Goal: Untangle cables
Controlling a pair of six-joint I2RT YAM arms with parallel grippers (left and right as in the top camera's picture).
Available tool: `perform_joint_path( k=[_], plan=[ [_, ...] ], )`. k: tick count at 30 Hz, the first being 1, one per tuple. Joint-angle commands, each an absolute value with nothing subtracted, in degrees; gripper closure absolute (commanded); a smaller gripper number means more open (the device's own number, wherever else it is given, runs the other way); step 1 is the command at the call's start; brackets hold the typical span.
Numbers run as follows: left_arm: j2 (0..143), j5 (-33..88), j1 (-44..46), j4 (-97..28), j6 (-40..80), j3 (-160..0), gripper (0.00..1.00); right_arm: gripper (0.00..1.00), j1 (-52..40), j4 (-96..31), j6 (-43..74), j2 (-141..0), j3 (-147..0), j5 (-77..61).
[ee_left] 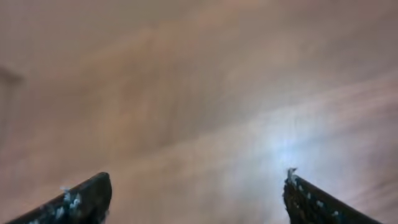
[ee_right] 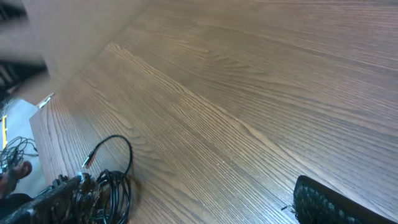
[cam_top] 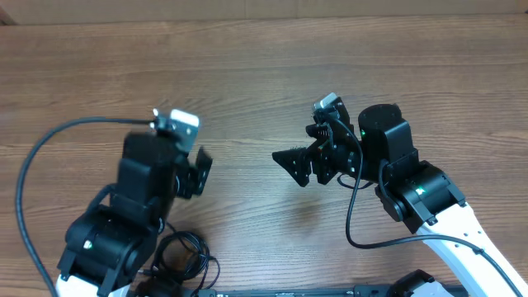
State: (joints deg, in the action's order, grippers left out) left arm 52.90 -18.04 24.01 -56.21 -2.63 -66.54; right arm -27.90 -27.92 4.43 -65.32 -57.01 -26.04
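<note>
The cables (cam_top: 186,256) lay at the bottom edge of the overhead view, a knot of thin black loops pressed against the base of the left arm. The bundle was roughly round, with no clear long axis. In the right wrist view one cord arched up out of the lower left corner, carrying what looked like a small pale tip.

The left gripper (ee_left: 196,180) sat directly above the bundle in the overhead frame and nearer to it than the other. Its fingers were spread wide with nothing between them, and its own view showed only blurred wood. To reach the cords it would probably have had to fold back toward its own base, with the arm's body in the way.

The right gripper (ee_right: 186,186) was further off, at centre frame and pointing left. Its jaws were also apart and empty, and the bundle lay down and to the left of them.

A thick wire (cam_top: 33,165) looped round the left arm's outer side. Beyond both grippers lay only the wooden table (cam_top: 264,66).
</note>
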Motion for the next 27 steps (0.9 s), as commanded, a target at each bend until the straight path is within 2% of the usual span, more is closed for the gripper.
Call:
perform_joint_path(
  k=[1,5,13,15,16,17,18,20,21,27],
  plan=[
    [53.5,-19.4,24.1,-62.1,10.3,-65.5,0.11,0.00,-28.3,-27.8,4.0,-65.0,-58.2,-25.3],
    [55.2,-12.8,24.0,-69.6,27.6,-65.0,0.10,0.00,-28.4,-28.0,4.0,-65.0,-58.2,-25.7],
    [59.8,-5.5,24.2,-76.5,44.2,-59.0,0.10,0.00,-28.8,-28.4,4.0,-65.0,-58.2,-25.7],
    [60.3,-5.5,25.1,-76.3,49.3,-55.7,0.18,0.00,-28.8,-28.5,4.0,-65.0,-58.2,-25.7],
    [60.5,-5.5,25.8,-76.0,53.6,-53.2,0.37,0.00,-28.8,-28.7,4.0,-65.0,-58.2,-25.7],
    [60.5,-5.5,26.2,-75.8,56.6,-51.6,0.46,0.00,-28.8,-28.9,3.9,-65.0,-58.2,-25.7],
    [60.5,-5.1,26.7,-75.6,59.8,-49.8,0.49,0.00,-28.8,-28.9,3.9,-65.0,-58.2,-25.5],
    [60.5,-3.7,27.8,-74.6,64.6,-46.8,0.69,0.00,-28.8,-28.9,3.4,-65.0,-58.2,-25.5],
    [60.5,-2.2,28.6,-73.5,67.6,-44.4,0.73,0.00,-28.8,-28.9,2.5,-65.0,-58.2,-25.5],
    [60.5,4.0,31.2,-65.3,71.7,-36.0,0.71,0.00,-28.8,-29.1,1.4,-65.0,-58.2,-25.5]
  ],
)
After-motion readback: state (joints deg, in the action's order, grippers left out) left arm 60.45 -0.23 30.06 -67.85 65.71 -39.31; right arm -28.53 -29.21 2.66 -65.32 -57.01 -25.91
